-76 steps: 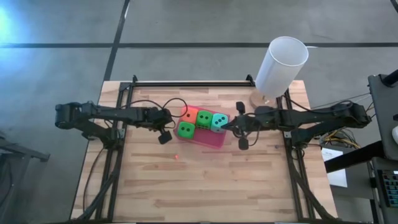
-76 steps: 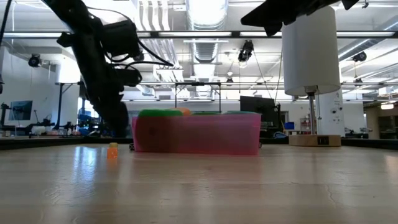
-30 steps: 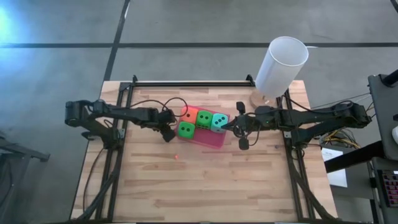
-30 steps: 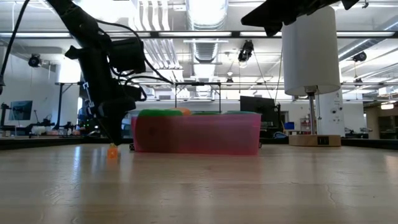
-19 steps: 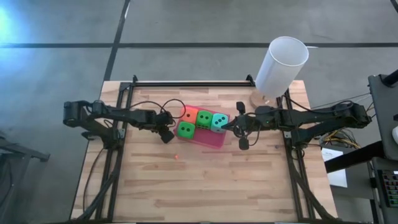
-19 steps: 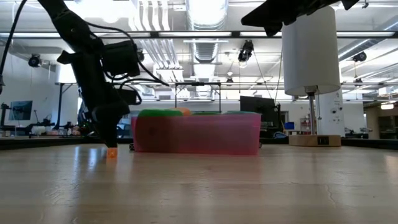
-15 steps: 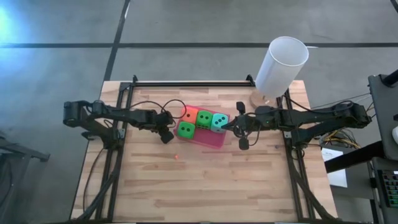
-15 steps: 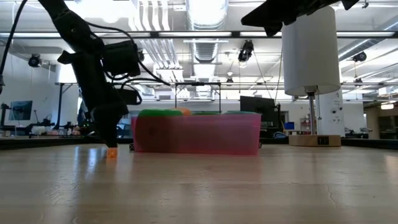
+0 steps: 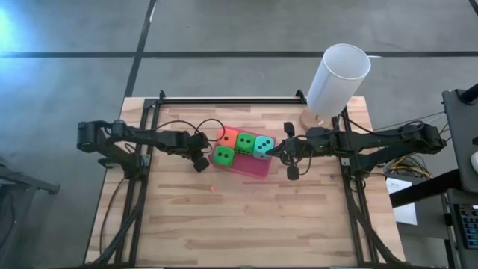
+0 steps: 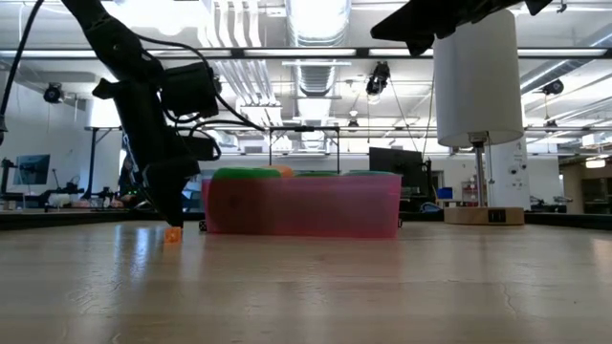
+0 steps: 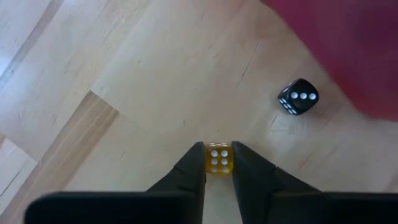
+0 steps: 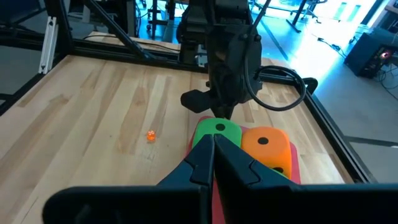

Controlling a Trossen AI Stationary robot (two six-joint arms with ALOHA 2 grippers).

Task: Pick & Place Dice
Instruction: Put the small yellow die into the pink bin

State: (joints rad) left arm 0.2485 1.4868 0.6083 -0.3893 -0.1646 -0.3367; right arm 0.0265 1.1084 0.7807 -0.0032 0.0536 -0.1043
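Two green dice (image 9: 222,155), one teal die (image 9: 263,146), one orange die (image 9: 228,137), one cylinder (image 9: 337,81).

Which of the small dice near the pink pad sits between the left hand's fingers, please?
The yellow die with white pips: it sits between the fingertips of the left hand. The black die lies apart, nearer the pink pad.

My left gripper (image 11: 218,157) has its fingertips closed against a small yellow die (image 11: 219,158) on the wooden table (image 11: 124,87); a black die (image 11: 298,98) sits nearby, beside something pink (image 11: 348,43).
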